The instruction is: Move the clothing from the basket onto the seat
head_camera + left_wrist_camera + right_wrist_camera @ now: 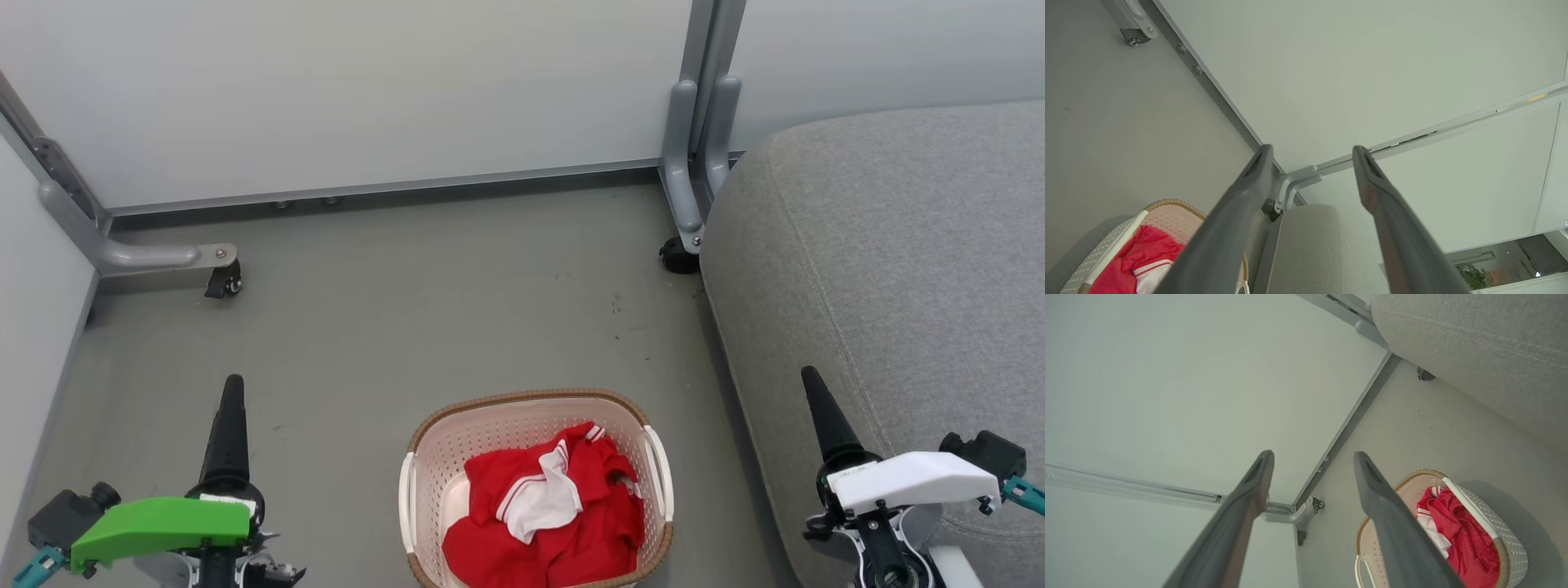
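Clothing (543, 514) is all in basket (522, 399): red heap w/ a white striped panel on top, bunched toward the near side. Basket sits on floor (367, 327), btm centre of head view, just beside seat (898, 245), which is on robot's R.

L claw (1310, 149): fingers spread wide, nothing betw them, no hold on anything. R claw (1312, 453): same, wide apart, empty.

Head view: basket lies betw the two claws. L claw hangs over bare floor to basket's L, well apart from it. R claw is to basket's R, overlapping seat's near edge, also apart. Both point fwd toward wall panels (367, 82), not at the heap.

L wrist view: basket + red cloth at lower-L corner, outside the finger gap, partly behind one finger; seat's rounded end shows betw the fingers. R wrist view: basket at lower R, part hidden by one finger, red cloth w/ white stripe inside. Neither claw touches clothing or basket.
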{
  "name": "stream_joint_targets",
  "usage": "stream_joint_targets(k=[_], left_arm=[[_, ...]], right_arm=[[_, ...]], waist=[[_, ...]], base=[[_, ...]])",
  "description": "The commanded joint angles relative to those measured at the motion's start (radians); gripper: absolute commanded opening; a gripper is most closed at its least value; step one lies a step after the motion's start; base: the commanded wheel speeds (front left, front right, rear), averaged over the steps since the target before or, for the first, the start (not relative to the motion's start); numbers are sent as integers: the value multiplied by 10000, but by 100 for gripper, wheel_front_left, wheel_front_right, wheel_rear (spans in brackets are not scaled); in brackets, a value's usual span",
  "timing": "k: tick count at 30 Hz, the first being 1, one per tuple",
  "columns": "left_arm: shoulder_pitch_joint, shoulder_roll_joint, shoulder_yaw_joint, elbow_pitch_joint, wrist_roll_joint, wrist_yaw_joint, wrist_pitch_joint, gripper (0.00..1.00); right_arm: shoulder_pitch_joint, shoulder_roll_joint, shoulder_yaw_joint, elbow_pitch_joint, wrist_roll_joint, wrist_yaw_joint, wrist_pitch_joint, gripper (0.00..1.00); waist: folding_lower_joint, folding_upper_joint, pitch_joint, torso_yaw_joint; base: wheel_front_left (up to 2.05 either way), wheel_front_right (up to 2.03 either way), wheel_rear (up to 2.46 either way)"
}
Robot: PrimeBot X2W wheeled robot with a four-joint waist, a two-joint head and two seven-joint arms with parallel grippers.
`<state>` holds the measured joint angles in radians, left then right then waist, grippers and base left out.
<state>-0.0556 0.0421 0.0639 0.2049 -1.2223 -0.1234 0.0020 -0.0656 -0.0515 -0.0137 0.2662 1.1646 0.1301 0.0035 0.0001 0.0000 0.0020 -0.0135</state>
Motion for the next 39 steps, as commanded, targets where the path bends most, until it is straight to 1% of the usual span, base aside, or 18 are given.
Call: stream_joint_targets(k=[1,4,7,18,24,39], left_arm=[[-70,37,-28,-253,486,8,-108,100],[-47,40,-127,-350,1051,8,-233,100],[0,42,-174,-369,1223,31,-329,100],[73,54,-393,-580,2831,84,-729,100],[110,61,-469,-680,3470,126,-915,100],[173,75,-755,-969,5494,158,-1369,100]], right_arm=[[-225,-56,66,-198,-441,2,-120,100],[-207,-27,134,-232,-910,3,-244,100],[-202,-19,262,-212,-1219,3,-345,100],[-216,-102,665,-332,-2908,4,-742,100],[-230,-99,828,-360,-3641,4,-931,100],[-288,-150,1213,-474,-5380,5,-1381,100]], waist=[[-1,0,-2,-6],[-1,0,-8,-17],[-1,0,-17,-28],[-1,0,-50,-97],[-1,0,-60,-134],[-1,0,-89,-233]], base=[[0,0,0],[0,0,0],[0,0,0],[0,0,0],[0,0,0],[0,0,0]])
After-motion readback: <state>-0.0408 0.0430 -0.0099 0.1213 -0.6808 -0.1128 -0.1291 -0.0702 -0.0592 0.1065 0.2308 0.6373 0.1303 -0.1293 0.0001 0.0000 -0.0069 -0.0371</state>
